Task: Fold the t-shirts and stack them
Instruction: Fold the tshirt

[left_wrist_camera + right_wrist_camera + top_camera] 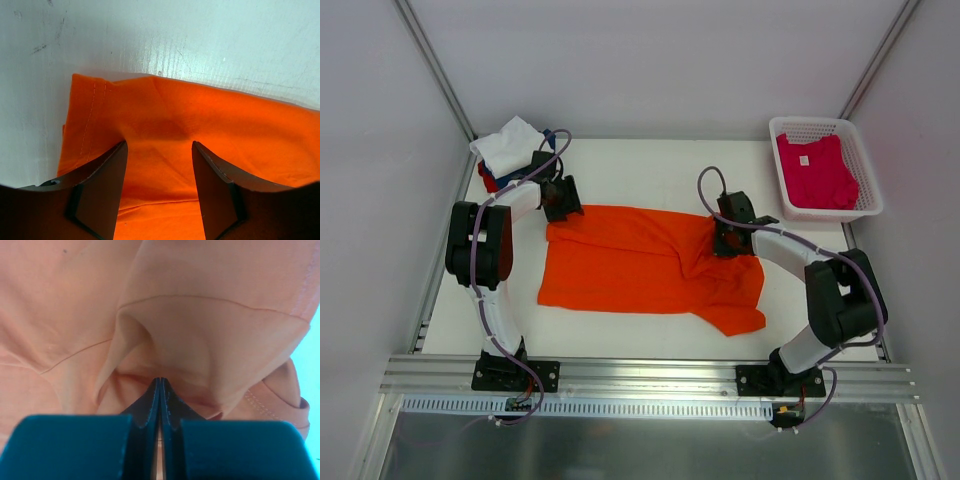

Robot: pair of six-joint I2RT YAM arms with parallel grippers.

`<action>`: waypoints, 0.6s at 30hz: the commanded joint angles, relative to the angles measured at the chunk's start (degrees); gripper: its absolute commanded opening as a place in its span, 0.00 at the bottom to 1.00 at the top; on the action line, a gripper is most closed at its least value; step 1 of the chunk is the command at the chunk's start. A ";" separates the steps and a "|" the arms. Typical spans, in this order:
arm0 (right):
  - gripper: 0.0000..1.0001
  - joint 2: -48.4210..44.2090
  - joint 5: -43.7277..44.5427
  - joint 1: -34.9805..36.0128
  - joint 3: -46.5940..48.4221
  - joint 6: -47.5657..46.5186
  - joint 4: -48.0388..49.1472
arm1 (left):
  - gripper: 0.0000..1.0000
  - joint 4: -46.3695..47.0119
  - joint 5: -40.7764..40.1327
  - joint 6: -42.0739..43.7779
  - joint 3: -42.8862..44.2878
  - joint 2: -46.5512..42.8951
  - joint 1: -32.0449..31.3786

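A fold of the orange t-shirt (620, 270) is pinched by the right gripper (160, 385), jaws together; the left gripper (159, 172) is held over its corner, jaws apart.

The white bench (650, 165) carries three things. An orange t-shirt (630, 265) lies spread across its middle, mostly flat on the left and rumpled into folds toward the right, with one sleeve trailing toward the near right edge. At the far left corner sits a stack of folded t-shirts (510, 150), white on top with navy and red showing beneath. At the far right corner stands a white mesh basket (810, 123), well apart from the orange cloth
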 commanded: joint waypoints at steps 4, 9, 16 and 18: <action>0.00 -4.33 -3.16 0.11 -1.92 2.12 2.11 | 0.55 0.15 0.30 1.49 0.21 -0.74 -0.31; 0.00 -13.81 -3.78 1.86 -8.50 4.68 0.18 | 0.55 0.15 0.39 1.32 0.39 -0.30 -0.31; 0.00 -24.80 -2.02 5.99 -14.84 8.72 -4.13 | 0.55 0.15 0.56 1.14 0.39 -0.74 -0.22; 0.00 -26.74 -1.32 8.44 -15.55 10.13 -6.15 | 0.55 0.15 0.65 1.14 0.13 -0.91 -0.22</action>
